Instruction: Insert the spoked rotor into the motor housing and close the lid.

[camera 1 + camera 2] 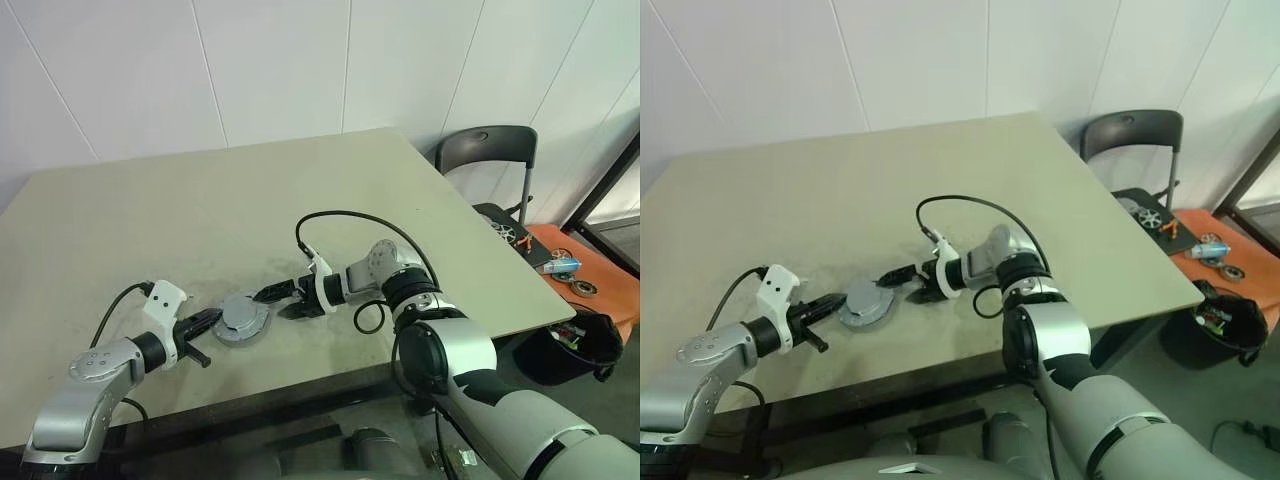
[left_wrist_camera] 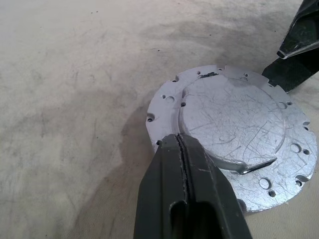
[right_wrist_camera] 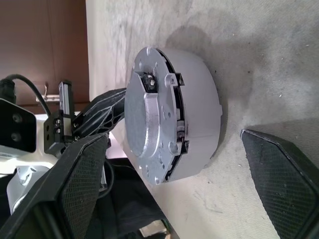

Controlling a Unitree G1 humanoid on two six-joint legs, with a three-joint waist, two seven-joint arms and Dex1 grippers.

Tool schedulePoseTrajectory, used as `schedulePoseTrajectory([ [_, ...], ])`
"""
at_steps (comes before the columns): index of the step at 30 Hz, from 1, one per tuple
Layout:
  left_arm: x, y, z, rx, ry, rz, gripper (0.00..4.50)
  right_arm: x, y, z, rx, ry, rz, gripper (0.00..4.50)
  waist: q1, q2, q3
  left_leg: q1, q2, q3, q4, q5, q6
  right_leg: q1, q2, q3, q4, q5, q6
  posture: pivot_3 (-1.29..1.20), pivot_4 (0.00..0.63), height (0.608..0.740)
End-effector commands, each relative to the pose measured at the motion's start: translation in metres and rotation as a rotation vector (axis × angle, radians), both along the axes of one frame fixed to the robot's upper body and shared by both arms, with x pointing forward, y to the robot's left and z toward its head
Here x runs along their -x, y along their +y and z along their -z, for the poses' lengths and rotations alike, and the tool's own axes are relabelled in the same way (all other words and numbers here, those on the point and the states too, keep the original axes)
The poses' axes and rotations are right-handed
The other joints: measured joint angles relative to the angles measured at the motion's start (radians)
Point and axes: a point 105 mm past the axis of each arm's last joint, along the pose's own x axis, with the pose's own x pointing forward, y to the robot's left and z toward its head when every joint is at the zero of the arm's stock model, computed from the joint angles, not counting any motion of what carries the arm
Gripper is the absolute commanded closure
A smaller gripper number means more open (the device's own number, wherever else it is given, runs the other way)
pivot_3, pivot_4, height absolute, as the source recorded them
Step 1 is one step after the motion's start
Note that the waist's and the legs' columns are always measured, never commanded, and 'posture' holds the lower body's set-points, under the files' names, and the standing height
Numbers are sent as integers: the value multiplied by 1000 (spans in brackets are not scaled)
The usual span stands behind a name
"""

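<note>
The lid (image 2: 234, 129) lies plain grey face up on the motor housing (image 3: 199, 114), a round grey body, near the table's front edge (image 1: 243, 320). The spoked rotor is hidden. My left gripper (image 1: 213, 318) is shut, with nothing between its fingers (image 2: 164, 199). Its tip rests at the lid's near rim on the left side. My right gripper (image 1: 278, 303) is open at the lid's right side. Its fingers (image 3: 79, 184) stand wide apart, with the stacked lid and housing in front of the gap. I cannot tell whether they touch it.
The pale table (image 1: 200, 220) ends close in front of the housing. A dark chair (image 1: 487, 160) stands past its right corner. Beside the chair are an orange surface (image 1: 590, 262) with small tools and a black bin (image 1: 580, 350). A black cable (image 1: 350, 215) loops above my right wrist.
</note>
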Motion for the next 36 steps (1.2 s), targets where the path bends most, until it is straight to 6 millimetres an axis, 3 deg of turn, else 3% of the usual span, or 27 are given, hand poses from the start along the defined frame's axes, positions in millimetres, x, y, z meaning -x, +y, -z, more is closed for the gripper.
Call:
schedulePoseTrajectory([
  [1,2,-8,0,12,8,38,4500,13,18,-2,-48,48,-45,21,-1,0,0,0,0,0,0,0,0,0,0,0,0,0,0,0,0,740],
  [11,2,-7,0,17,7,31,4500,14,26,-8,-71,53,-42,21,-1,0,0,0,0,0,0,0,0,0,0,0,0,0,0,0,0,740],
  [15,1,-7,0,21,5,28,4500,12,24,-7,-72,56,-29,855,-1,0,0,0,0,0,0,0,0,0,0,0,-1,0,0,0,0,740],
  [19,1,-7,0,35,3,21,4500,13,25,-9,-84,63,-30,2153,-2,0,0,-1,0,0,-1,0,0,-1,0,0,-1,0,0,0,0,740],
  [24,2,-6,1,40,6,17,4500,14,27,-15,-106,64,-40,3314,-6,1,0,0,1,0,-1,0,0,-1,1,0,0,0,0,0,0,740],
  [29,2,-4,-1,78,-5,-8,4500,12,30,-24,-137,54,-44,3316,-8,1,0,-1,1,0,-1,0,0,-1,0,0,0,0,0,0,0,740],
  [36,-1,12,-31,299,-105,-170,4500,9,33,-37,-188,35,-45,3316,-9,-1,0,-3,1,0,-1,0,0,-3,0,0,-1,0,0,0,0,740],
])
